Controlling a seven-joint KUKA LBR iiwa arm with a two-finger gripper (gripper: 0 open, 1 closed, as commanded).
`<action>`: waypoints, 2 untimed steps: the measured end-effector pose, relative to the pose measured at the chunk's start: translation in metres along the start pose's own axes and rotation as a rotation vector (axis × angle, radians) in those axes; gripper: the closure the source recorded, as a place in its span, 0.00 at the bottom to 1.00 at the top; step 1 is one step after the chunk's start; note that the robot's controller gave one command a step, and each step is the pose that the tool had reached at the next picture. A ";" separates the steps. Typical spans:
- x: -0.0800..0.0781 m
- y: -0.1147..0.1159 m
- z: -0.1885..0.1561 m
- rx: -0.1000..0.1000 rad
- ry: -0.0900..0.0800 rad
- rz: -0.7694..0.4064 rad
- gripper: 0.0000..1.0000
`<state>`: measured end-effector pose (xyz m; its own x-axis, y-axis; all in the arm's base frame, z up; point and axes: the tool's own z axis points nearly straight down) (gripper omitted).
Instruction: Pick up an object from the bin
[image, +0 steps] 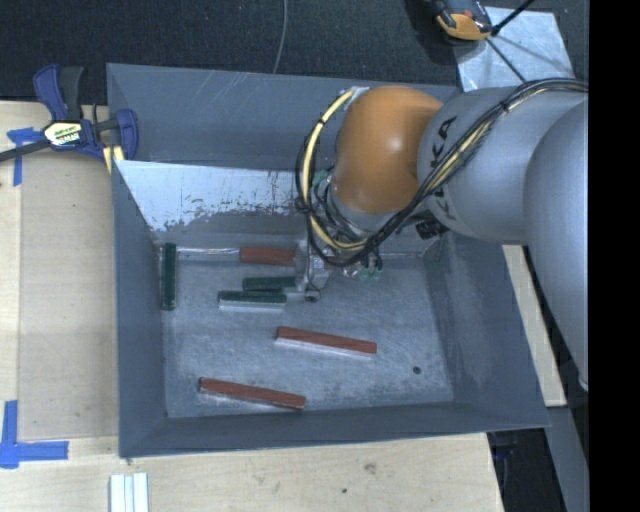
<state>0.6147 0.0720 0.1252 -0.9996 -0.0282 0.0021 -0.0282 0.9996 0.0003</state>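
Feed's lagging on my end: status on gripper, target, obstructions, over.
Gripper low at right end of dark green bar, middle of bin. Bar lies flat, not lifted. Red-brown bar close behind it, toward back wall.

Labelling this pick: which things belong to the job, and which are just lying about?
In the job: gripper; middle green bar beside it.
Lying about: left green bar; back red-brown bar; centre red-brown bar; front red-brown bar.
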 end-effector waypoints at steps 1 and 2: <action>-0.001 0.023 -0.077 0.000 -0.003 0.065 1.00; 0.007 0.005 0.033 0.001 -0.003 0.085 0.00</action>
<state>0.6079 0.0770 0.0927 -0.9984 0.0564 -0.0010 0.0564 0.9984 -0.0003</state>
